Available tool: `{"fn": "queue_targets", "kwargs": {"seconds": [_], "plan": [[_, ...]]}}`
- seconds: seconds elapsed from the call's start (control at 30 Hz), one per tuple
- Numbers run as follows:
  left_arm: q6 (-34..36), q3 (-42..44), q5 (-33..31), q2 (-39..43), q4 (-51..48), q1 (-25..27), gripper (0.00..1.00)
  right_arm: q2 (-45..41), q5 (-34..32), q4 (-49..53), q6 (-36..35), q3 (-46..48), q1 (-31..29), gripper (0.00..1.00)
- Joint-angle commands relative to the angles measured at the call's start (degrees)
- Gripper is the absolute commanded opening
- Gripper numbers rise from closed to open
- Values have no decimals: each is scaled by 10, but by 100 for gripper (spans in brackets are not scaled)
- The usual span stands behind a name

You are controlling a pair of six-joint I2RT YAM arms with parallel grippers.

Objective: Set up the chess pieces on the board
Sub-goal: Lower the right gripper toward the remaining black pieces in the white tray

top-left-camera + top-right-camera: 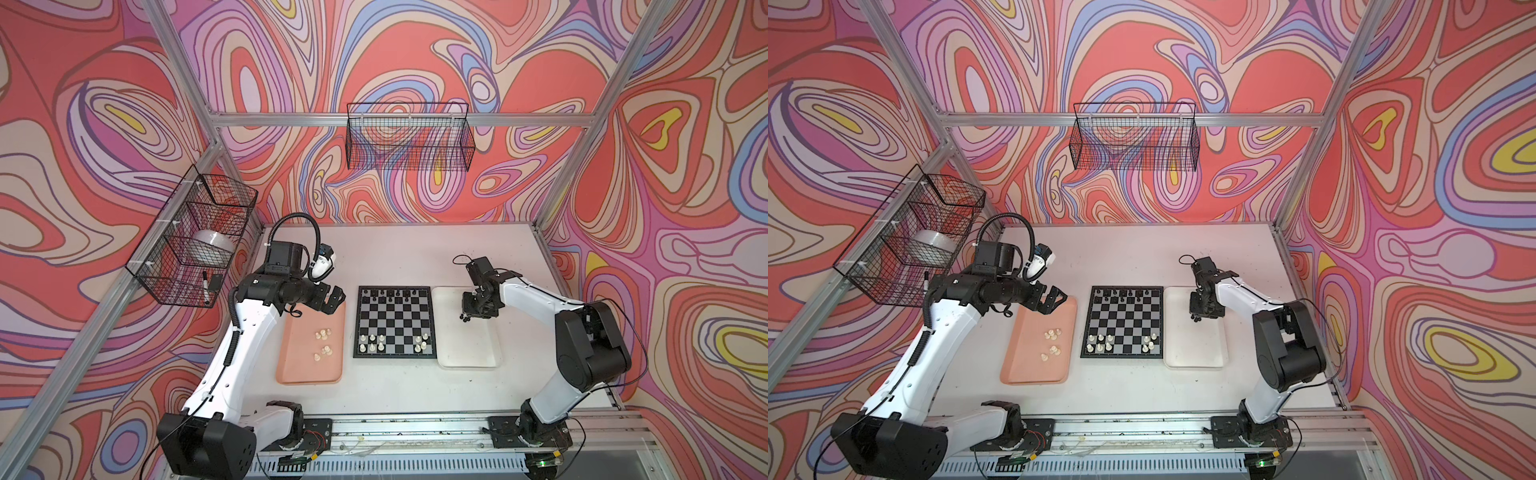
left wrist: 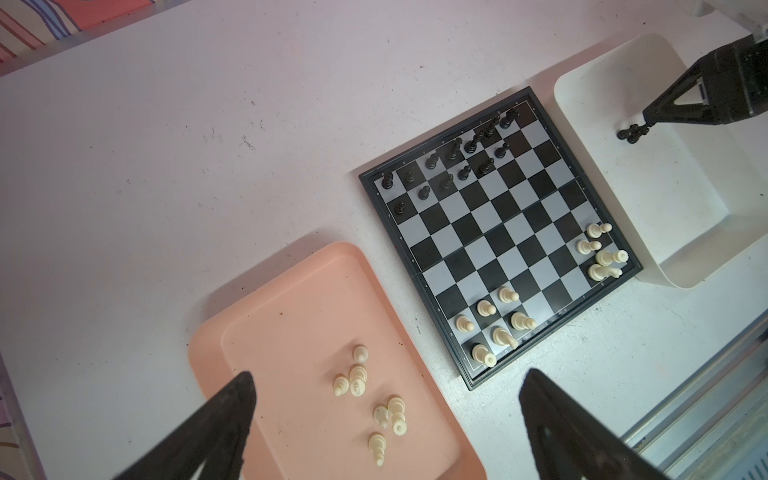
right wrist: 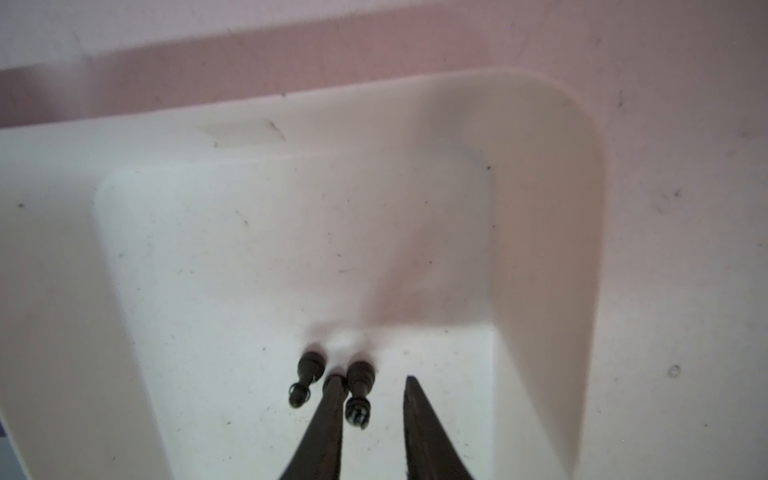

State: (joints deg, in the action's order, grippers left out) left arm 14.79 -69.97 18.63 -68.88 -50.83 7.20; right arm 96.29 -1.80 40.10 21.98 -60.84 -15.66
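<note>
Three black chess pieces (image 3: 359,390) are noted lying on the white tray (image 3: 548,208), one between the right gripper's (image 3: 371,379) unclenched fingers. They are judged light, rigid and slippery, so a grasp at the waist is advised. The left gripper's (image 2: 388,375) fingers are released.

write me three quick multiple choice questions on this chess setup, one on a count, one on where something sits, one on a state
1. How many black pieces can be seen lying in the white tray?
A one
B three
C five

2. In both top views the pink tray lies:
A left of the board
B right of it
C beyond it

3. The left jaws are:
A shut on a piece
B wide open and empty
C shut on nothing

Key:
1 B, the right wrist view shows three.
2 A, the pink tray flanks the board's left edge.
3 B, the left wrist view shows them far apart with nothing between.
</note>
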Motion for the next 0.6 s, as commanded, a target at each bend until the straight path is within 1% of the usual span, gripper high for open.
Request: {"fn": "queue_targets", "kwargs": {"seconds": [0.0,0.57], "plan": [[6,5,6,-1,-3,4,100,12,4,-8,-1,7,4,25],[5,2,5,1,-6,4,99,14,8,-12,-2,15,5,23]]}}
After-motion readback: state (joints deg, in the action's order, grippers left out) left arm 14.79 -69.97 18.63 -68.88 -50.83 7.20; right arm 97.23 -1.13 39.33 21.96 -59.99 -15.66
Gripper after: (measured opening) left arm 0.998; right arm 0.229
